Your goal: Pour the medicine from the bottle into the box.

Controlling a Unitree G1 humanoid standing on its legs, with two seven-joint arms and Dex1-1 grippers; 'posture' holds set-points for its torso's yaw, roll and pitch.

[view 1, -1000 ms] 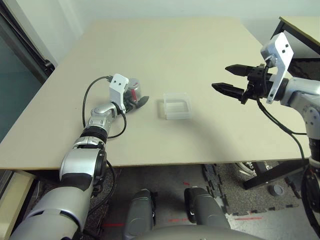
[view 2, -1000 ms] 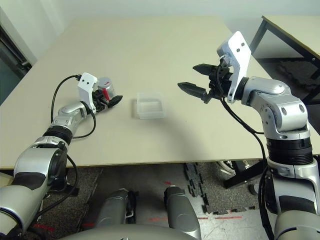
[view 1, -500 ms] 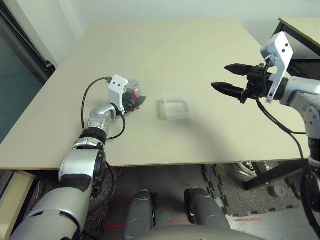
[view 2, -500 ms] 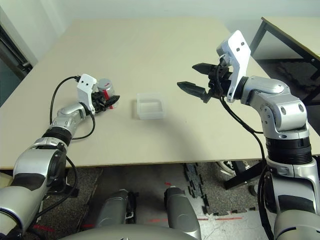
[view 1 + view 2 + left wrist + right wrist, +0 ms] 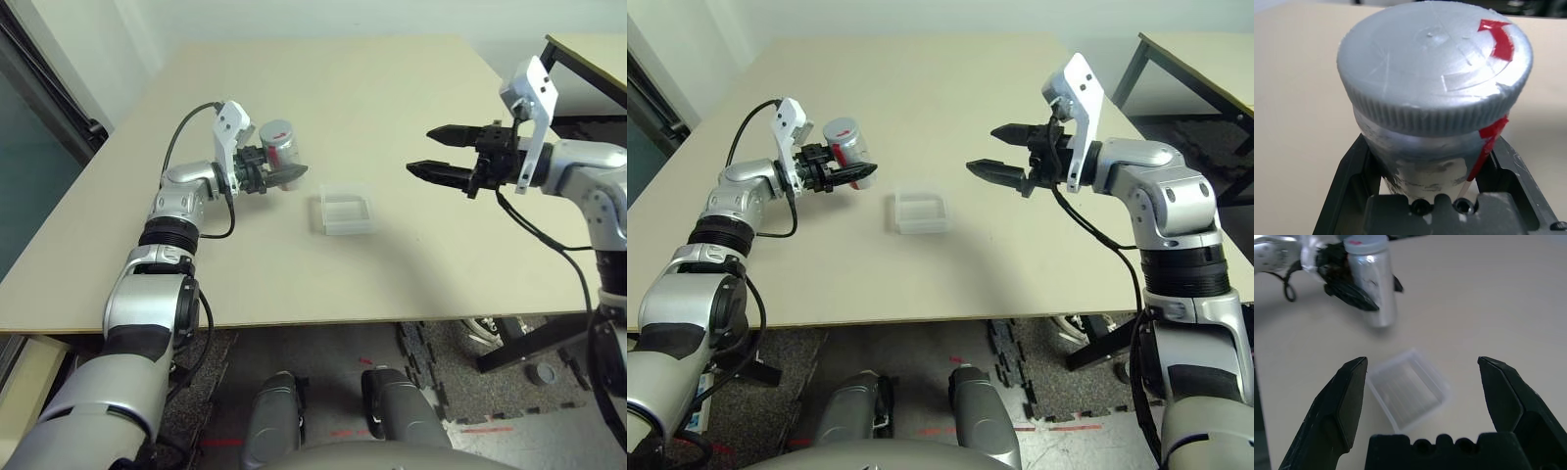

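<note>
**Capped bottle held aloft, tray waiting below**

Head views: left end effector [image 5: 277, 176] clamped on the small silver-grey cylindrical bottle with red stripe [image 5: 278, 145], raised off the beige surface [image 5: 392, 108], upright, cap on; clear shallow plastic box [image 5: 345, 210] resting nearby, between both arms. Right end effector [image 5: 443, 152] spread wide, empty, probably poised for uncapping.

Left wrist: grey ribbed cap [image 5: 1432, 63] closed, so medicine hidden.

Right wrist: box lying between parted fingers [image 5: 1349, 401].
</note>
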